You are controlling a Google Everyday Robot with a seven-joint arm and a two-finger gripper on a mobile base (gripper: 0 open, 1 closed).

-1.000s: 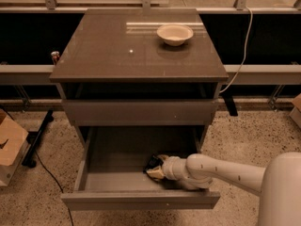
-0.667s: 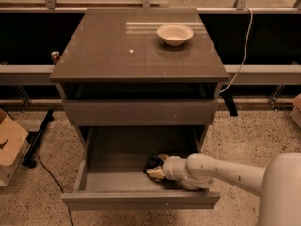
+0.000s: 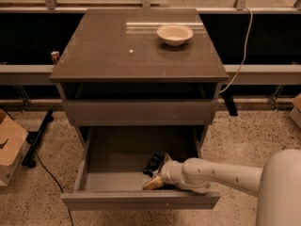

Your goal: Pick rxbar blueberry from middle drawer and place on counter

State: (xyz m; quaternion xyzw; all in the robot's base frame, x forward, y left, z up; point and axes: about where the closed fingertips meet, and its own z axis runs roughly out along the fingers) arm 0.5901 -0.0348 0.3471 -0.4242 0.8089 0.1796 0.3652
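Note:
The middle drawer [image 3: 113,175] is pulled open at the bottom of the cabinet. The rxbar blueberry [image 3: 153,164], a small dark bar with pale print, lies inside near the drawer's right front. My gripper [image 3: 157,174] reaches into the drawer from the right on a white arm, and its tip is right at the bar, partly covering the bar's near end. The counter [image 3: 117,51] is the glossy grey-brown top above.
A white bowl [image 3: 174,34] sits at the back right of the counter. A shut drawer front [image 3: 138,112] lies above the open drawer. A cardboard box [image 3: 10,145] stands on the floor at the left. A cable [image 3: 242,51] hangs at the right.

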